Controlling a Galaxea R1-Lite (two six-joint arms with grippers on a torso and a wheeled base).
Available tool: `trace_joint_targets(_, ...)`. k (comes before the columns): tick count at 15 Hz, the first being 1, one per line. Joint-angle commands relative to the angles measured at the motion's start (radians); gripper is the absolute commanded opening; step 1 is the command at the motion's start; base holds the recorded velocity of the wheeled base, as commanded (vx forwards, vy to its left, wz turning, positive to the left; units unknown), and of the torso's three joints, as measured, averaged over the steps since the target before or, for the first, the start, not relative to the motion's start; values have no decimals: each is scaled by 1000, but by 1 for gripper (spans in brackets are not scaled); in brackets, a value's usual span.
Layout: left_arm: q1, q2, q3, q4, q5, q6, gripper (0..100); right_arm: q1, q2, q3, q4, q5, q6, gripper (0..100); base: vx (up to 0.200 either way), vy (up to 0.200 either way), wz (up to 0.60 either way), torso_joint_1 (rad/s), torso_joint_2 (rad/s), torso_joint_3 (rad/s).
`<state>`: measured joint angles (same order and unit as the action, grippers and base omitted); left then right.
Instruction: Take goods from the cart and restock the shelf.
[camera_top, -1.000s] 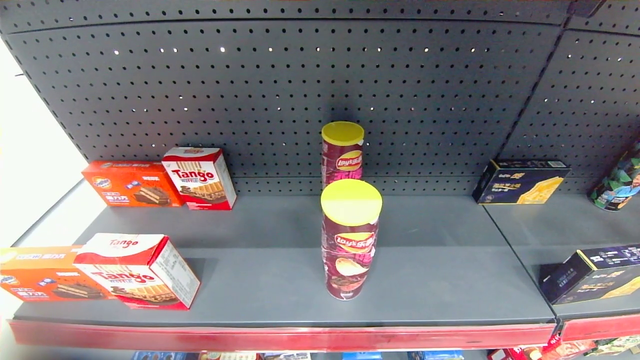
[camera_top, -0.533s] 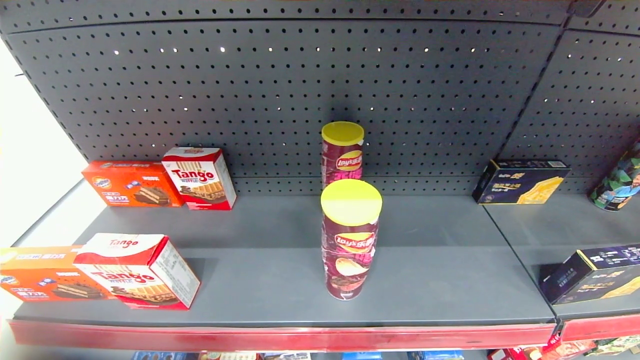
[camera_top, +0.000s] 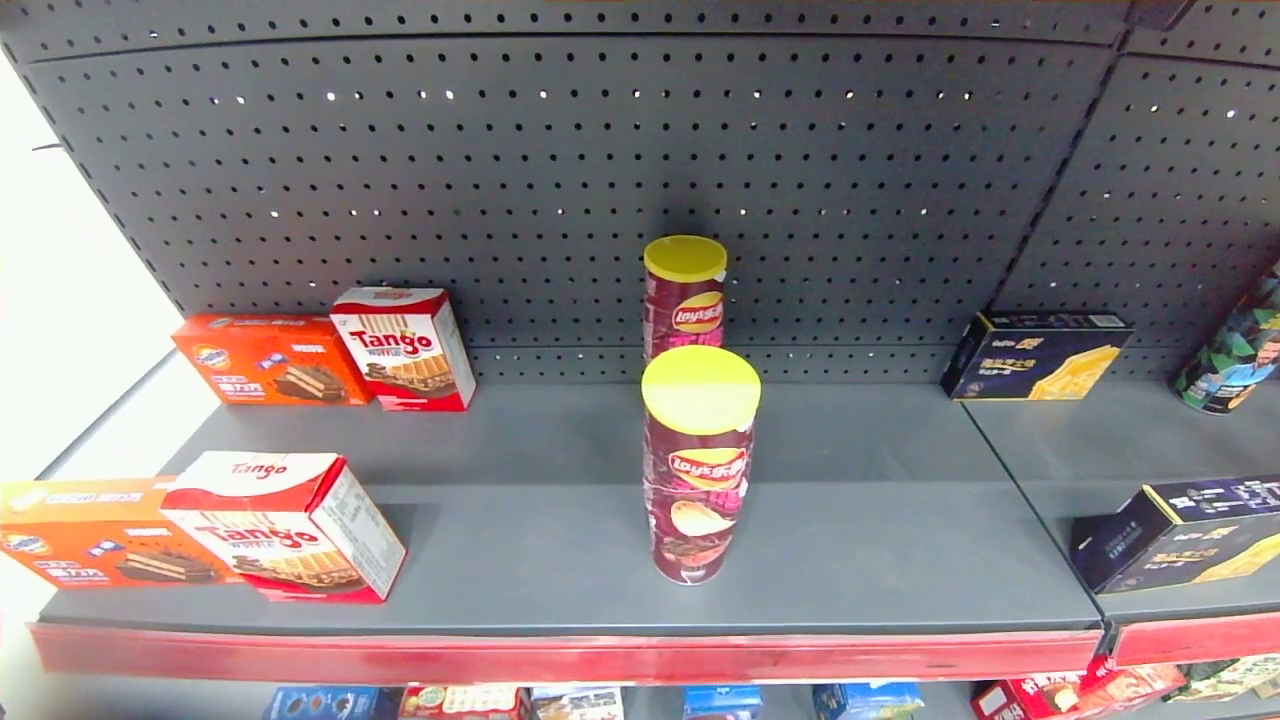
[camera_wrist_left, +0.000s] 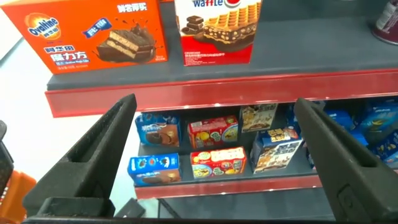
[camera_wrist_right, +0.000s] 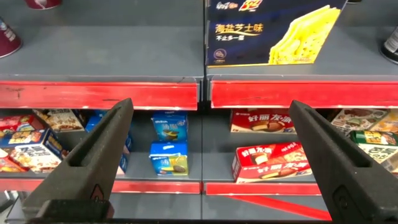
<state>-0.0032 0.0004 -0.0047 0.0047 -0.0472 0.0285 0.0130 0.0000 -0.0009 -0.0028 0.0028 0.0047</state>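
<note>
The front chip can (camera_top: 698, 470) and the rear chip can (camera_top: 685, 295) stand upright mid-shelf (camera_top: 860, 540), one behind the other, probably faced outward as stock; a wafer box (camera_top: 290, 525) lies well to their left. The left gripper (camera_wrist_left: 216, 104) and right gripper (camera_wrist_right: 211, 107) hang before the shelf's red edge; fingers spread wide, empty, seemingly free to fetch more goods.

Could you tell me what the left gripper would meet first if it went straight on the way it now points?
Probably the shelf's red front strip, or the small snack boxes on the level just below it. The left gripper is open, and depth is unclear.
</note>
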Motion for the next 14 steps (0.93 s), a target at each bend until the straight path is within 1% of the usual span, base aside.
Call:
trace_joint_targets(1, 0, 0, 0, 0, 0, 1, 100, 1, 2, 1, 0, 0, 1, 100, 0, 0, 0, 0, 0, 0)
trace_joint_targets(7, 0, 0, 0, 0, 0, 4, 100, 1, 2, 1, 0, 0, 0, 100, 0, 0, 0, 0, 0, 0)
trace_joint_targets(14, 0, 0, 0, 0, 0, -1, 100, 1, 2, 1, 0, 0, -2, 100, 0, 0, 0, 0, 0, 0)
